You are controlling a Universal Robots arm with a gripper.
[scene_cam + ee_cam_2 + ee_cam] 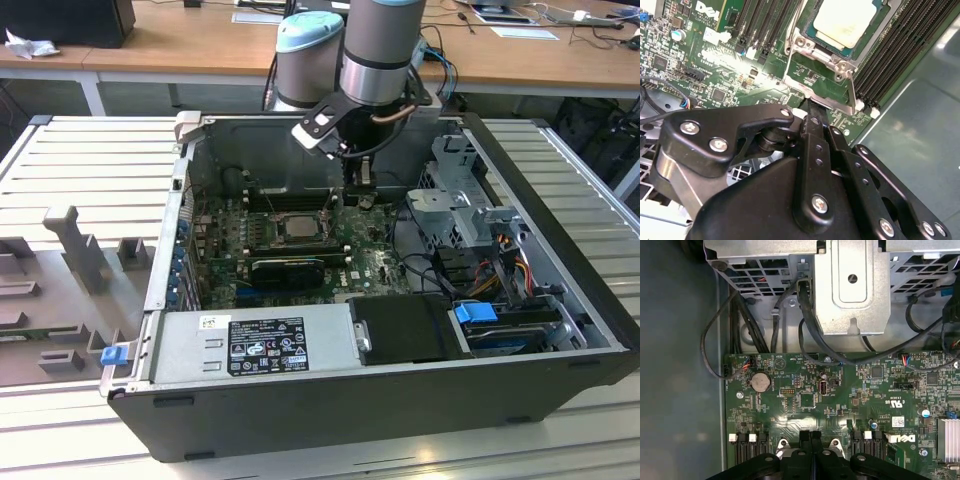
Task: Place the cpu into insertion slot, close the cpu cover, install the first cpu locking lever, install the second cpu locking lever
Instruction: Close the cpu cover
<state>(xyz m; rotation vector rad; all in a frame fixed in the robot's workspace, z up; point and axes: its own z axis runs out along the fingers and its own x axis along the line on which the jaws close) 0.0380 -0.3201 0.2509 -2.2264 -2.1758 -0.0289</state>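
Silvery cpu (842, 22) lies flat — inside insertion slot (840, 67).

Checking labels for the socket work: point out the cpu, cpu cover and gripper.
cpu (847, 22): second wrist view, pale metal top.
cpu cover (824, 56): second wrist view, frame edge between two screws.
gripper (811, 436): first wrist view, between fingertips.

I am seeing the cpu (842, 22) sitting in the insertion slot (802, 44), memory slots (900, 50) lying along either side; the gripper (362, 182) is hanging near it, toward the exterior view's right, above the board (790, 415).
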